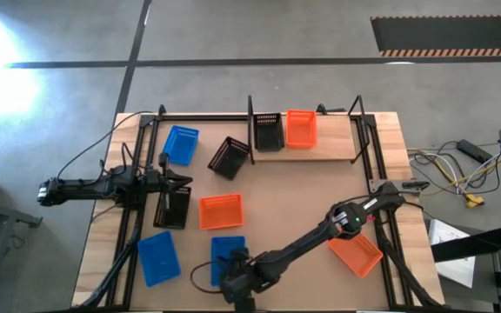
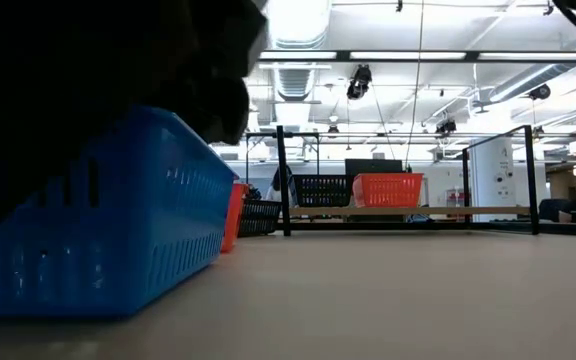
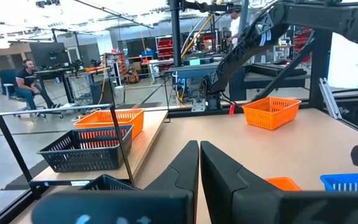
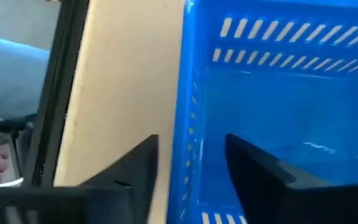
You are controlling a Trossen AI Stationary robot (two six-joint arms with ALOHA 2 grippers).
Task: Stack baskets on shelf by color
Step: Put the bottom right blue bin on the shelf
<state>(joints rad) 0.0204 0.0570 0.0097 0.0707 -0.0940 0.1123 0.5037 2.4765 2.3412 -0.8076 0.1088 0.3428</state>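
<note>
R gripper (image 4: 188, 165): open, fingers astride wall of blue basket (image 4: 278, 118) at table's near edge.
L gripper (image 3: 199, 171): closed, empty, left of shelf (image 1: 320, 152).
Shelf: black basket (image 1: 268, 132) + orange basket (image 1: 301, 129).

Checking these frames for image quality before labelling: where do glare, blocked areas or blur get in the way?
High view: strong glare whitens the floor at upper left. Low view: a dark, unlit mass fills the upper left above the near blue basket, and the ceiling lights blow out. Right wrist view: soft and blurred, the right tool straddling that basket's wall.
</note>
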